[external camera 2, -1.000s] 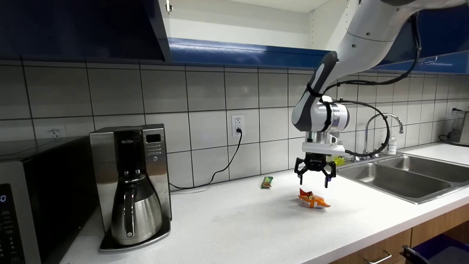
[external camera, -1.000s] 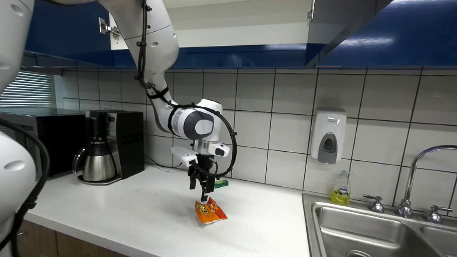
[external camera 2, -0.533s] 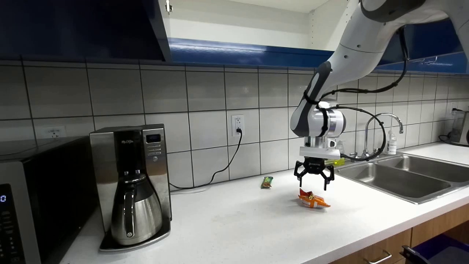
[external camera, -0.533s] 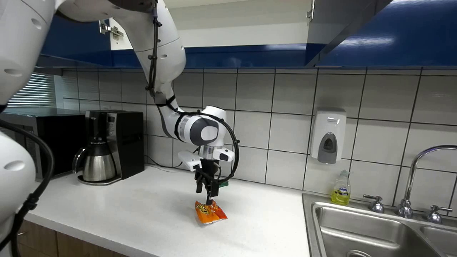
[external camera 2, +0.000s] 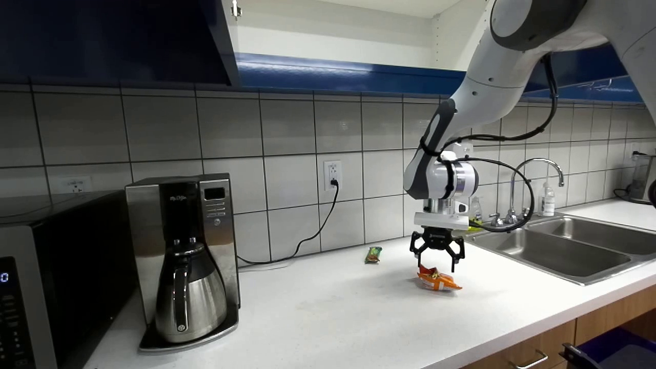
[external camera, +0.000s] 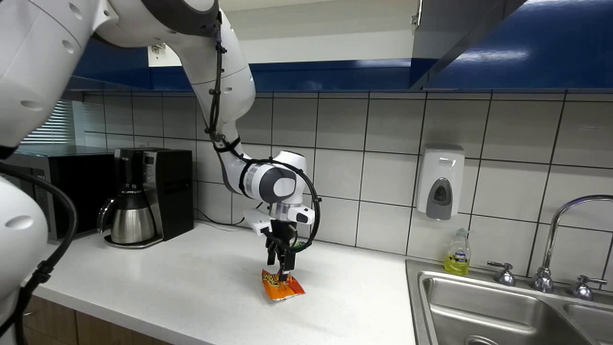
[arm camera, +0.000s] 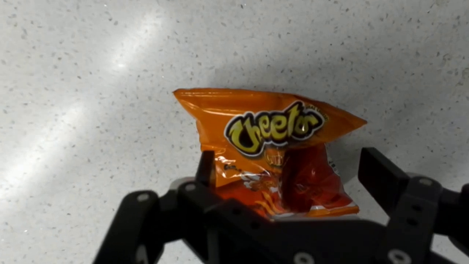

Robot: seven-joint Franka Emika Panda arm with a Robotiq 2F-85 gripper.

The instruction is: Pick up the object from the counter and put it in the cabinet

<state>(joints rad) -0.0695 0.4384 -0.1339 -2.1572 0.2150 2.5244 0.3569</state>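
Standing open high on the far side, the cabinet point(external camera 2: 328, 38) shows its white inside, presumably so that whatever is carried up can go straight in. Below it runs the white surface point(external camera 2: 318, 312). Over that bends the arm point(external camera 2: 494, 97), its lower end pointed straight down, which suits a flat thing lying in the open. The sink point(external camera: 417, 297) sits at the right and the coffee machine point(external camera: 175, 196) toward the left, well apart, leaving good working room between them. Next in size come the jaws, spread wide and holding nothing. In the wrist view they flank the packet point(arm camera: 271, 146): one overlaps its left edge from that angle, the other stands clear of its right side. The gap seems set across the slimmer body instead of the flared top edge, likely because the body fits between them more easily. In both exterior views the jaws hang close over the packet; whether either touches, I cannot tell. The packet lies crumpled on the surface, between coffee machine and sink, not yet lifted. I judge the jaws should drop a little lower before closing, since a pinch too high might catch only loose film and let the packet slip. Smallest is the green wrapper point(external camera 2: 373, 254), farther off and left of the packet in an exterior view, likely out of harm's way there.
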